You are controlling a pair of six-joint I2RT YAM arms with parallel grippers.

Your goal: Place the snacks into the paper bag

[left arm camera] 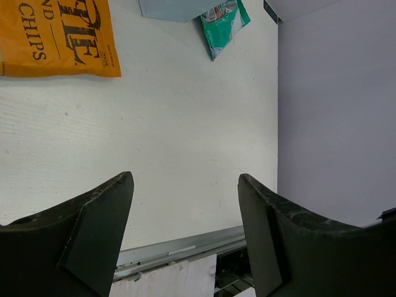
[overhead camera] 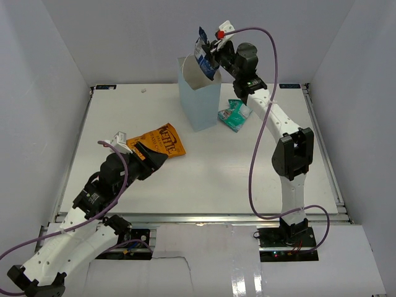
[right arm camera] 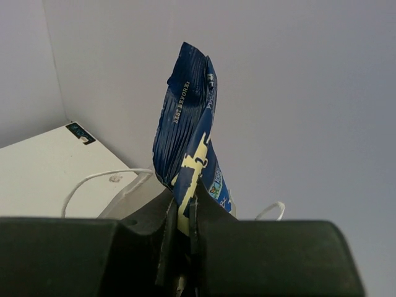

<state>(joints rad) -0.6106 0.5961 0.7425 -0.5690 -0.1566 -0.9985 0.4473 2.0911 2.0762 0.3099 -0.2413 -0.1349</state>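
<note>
R gripper [right arm camera: 184,216] clamped on dark blue packet [right arm camera: 185,124] over paper bag [overhead camera: 199,102] mouth; L gripper [left arm camera: 185,179] spread apart, empty, high above worktop where orange chip bag [overhead camera: 158,141] lies.

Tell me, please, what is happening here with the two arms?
The right gripper is shut on a dark blue packet, held over the open top of the paper bag. The left gripper is open and empty, high above the table where the orange chip bag lies. A teal pouch lies beside the paper bag.
</note>
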